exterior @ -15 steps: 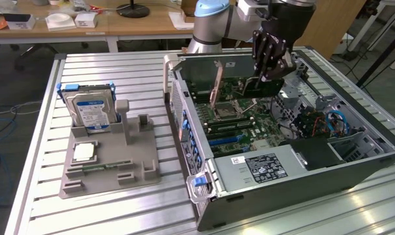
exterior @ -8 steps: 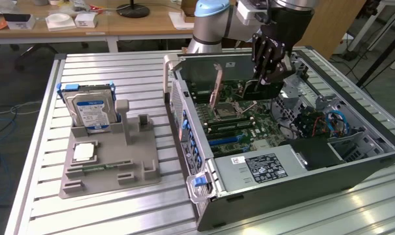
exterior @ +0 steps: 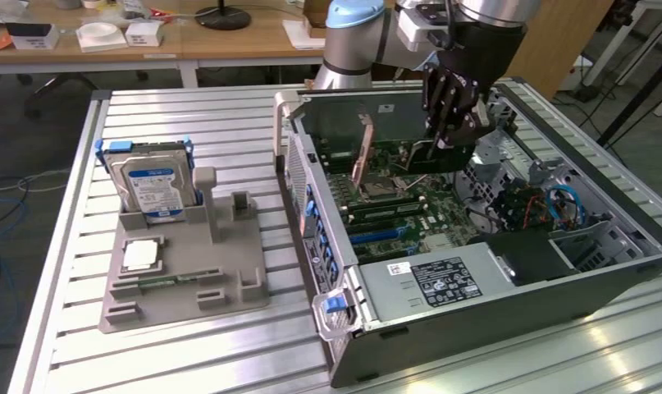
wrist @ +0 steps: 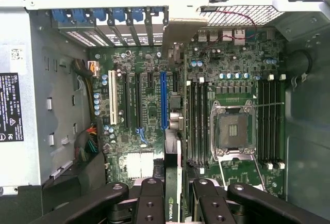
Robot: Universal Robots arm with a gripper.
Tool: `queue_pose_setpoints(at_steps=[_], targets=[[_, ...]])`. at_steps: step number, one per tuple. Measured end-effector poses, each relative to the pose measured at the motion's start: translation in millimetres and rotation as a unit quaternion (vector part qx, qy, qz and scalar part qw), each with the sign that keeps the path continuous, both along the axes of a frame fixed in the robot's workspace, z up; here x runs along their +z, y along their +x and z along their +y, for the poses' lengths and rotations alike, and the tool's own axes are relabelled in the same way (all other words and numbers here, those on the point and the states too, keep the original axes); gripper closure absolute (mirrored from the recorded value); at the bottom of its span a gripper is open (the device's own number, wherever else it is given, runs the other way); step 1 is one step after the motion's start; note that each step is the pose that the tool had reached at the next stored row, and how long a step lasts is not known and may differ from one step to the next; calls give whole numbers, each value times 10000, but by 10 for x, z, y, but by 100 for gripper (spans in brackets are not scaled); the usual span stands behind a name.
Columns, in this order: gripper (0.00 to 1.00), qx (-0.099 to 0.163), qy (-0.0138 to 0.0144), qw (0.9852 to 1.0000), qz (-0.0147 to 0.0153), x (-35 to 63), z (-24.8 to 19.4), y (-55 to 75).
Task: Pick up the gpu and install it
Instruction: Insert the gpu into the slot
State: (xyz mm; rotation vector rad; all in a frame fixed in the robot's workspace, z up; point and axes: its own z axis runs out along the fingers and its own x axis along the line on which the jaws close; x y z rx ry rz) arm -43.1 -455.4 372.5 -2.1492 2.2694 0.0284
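One gripper point(exterior: 448, 135) reaches down into the open case point(exterior: 593, 279), and it is clenched on the gpu point(exterior: 431, 158), which hangs on edge over the board point(exterior: 402, 209). From the wrist view the gripper point(wrist: 176, 185) has its black fingers point(wrist: 149, 198) pressed on both faces of the gpu point(wrist: 170, 162). The card shows edge-on there, with a green logo on its near end. It lies just beside the blue slot point(wrist: 163, 100), on the side toward the socket point(wrist: 232, 128), and runs parallel to that slot. I cannot tell whether its lower edge touches the board.

Outside the case, toward the exterior view's left, a grey stand point(exterior: 232, 287) sits on the slatted table point(exterior: 199, 123). A blue-labelled drive point(exterior: 150, 190) stands upright in it, with a chip point(exterior: 143, 254) and a memory stick point(exterior: 169, 281) lying in its recesses.
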Motion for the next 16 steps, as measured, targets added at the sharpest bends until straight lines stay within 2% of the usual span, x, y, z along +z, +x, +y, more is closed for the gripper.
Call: queue_pose_setpoints(at_steps=[8,16], targets=[[74,0,-1,10000,-1,-11,-6,0],[74,0,-2,10000,-1,-62,-7,-4]])
